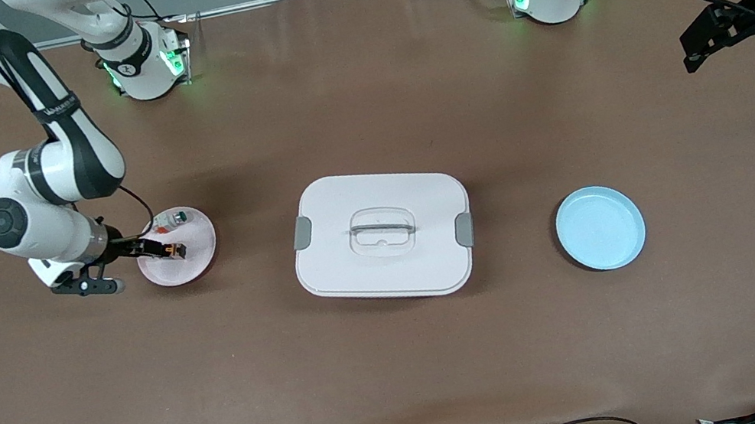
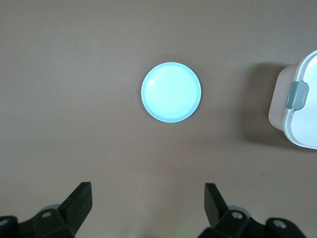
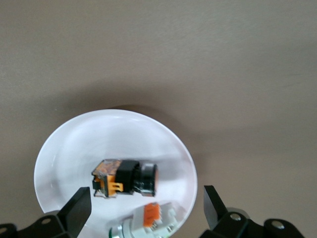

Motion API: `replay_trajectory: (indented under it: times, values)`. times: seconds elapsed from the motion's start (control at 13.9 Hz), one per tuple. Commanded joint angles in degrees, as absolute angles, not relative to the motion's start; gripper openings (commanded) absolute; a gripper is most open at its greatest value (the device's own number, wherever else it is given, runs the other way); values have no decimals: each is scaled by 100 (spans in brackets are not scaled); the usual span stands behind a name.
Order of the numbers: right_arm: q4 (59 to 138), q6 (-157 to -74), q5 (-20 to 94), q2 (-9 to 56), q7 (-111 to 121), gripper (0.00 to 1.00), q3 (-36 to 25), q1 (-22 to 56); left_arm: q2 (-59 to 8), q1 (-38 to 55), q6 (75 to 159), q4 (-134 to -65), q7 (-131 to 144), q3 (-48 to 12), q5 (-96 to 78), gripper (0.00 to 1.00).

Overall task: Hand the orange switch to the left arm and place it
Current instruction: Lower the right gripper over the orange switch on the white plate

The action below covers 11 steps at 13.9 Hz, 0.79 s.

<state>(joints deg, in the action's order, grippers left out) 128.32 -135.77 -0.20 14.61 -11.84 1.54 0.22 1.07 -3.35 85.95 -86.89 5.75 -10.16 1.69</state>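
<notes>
The orange switch (image 1: 176,250), a tiny black block with orange parts, lies on its side on a pale pink round plate (image 1: 196,263) toward the right arm's end of the table. In the right wrist view the switch (image 3: 124,177) lies on the plate (image 3: 64,153), just ahead of the fingertips. My right gripper (image 1: 160,248) (image 3: 146,198) hangs open low over this plate and holds nothing. My left gripper (image 1: 723,46) (image 2: 147,191) is open and empty, high over bare table at the left arm's end. The white box (image 1: 381,234) stands mid-table between the plates.
A small white-grey part with a green top (image 1: 175,218) (image 3: 148,220) lies on the pink plate beside the switch. An empty light-blue plate (image 1: 600,228) (image 2: 171,92) lies toward the left arm's end. The box corner with its grey latch (image 2: 297,94) shows in the left wrist view.
</notes>
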Motion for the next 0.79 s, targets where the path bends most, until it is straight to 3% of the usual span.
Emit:
replay_trajectory:
  times: [0.0, 0.72]
  values:
    - [12797, -13676, -123, 1573, -1441, 100, 132, 193, 150, -378, 8604, -8657, 483, -1020, 97, 100]
    - [13122, -14185, -123, 1749, -1503, 100, 132, 299, 149, -360, 8604, -8648, 492, -1020, 123, 100]
